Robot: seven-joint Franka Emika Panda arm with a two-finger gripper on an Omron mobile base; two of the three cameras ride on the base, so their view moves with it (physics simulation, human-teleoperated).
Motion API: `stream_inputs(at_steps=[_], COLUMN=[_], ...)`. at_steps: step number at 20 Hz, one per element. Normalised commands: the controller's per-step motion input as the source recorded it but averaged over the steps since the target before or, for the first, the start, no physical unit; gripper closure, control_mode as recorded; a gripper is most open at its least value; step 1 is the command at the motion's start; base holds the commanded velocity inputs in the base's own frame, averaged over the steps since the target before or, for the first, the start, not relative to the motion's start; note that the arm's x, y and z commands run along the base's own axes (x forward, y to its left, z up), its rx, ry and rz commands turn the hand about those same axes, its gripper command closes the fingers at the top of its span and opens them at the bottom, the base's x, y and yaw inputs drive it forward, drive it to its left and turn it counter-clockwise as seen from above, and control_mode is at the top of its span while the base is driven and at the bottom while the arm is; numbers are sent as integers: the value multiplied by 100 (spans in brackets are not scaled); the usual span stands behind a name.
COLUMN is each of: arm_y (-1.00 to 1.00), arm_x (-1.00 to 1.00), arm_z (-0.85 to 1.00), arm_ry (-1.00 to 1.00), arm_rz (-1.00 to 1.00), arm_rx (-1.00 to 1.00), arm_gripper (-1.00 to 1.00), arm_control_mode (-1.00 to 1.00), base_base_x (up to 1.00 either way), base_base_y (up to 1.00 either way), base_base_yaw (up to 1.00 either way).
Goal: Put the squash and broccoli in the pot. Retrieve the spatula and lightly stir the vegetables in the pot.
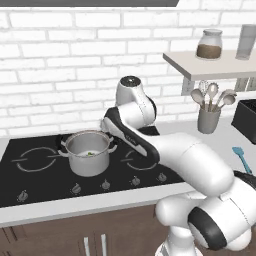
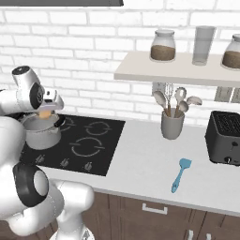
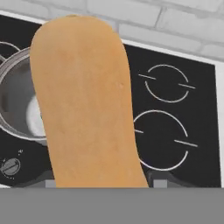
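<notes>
Stovetop (image 3: pixel 175 131) pot (image 3: pixel 17 109) half-hidden behind held squash (image 3: pixel 87 105) (tip in view).

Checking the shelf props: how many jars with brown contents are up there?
2. One jar sits at the left end of the shelf; the other jar is at the right edge, cut off by the frame. A tall grey cup stands between them. More may lie beyond the frame.

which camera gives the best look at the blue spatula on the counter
The right base view: the spatula lies whole on the grey counter, in front of the toaster. The left base view catches its blade and most of its handle near the right edge, behind the arm.
</notes>
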Motion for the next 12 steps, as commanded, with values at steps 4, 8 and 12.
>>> stream_inputs(at_steps=[4,8,12], arm_y=[100,67,31], arm_x=[50,48,32], arm_z=[-11,-63,-73], arm_ry=[-13,-3,0], arm_rz=[14,4,1], arm_rx=[0,0,0], arm_gripper=[100,100,100], arm_control_mode=[-100,-100,-100], base_base_x=[0,0,0], base_base_y=[0,0,0], base_base_yaw=[0,0,0])
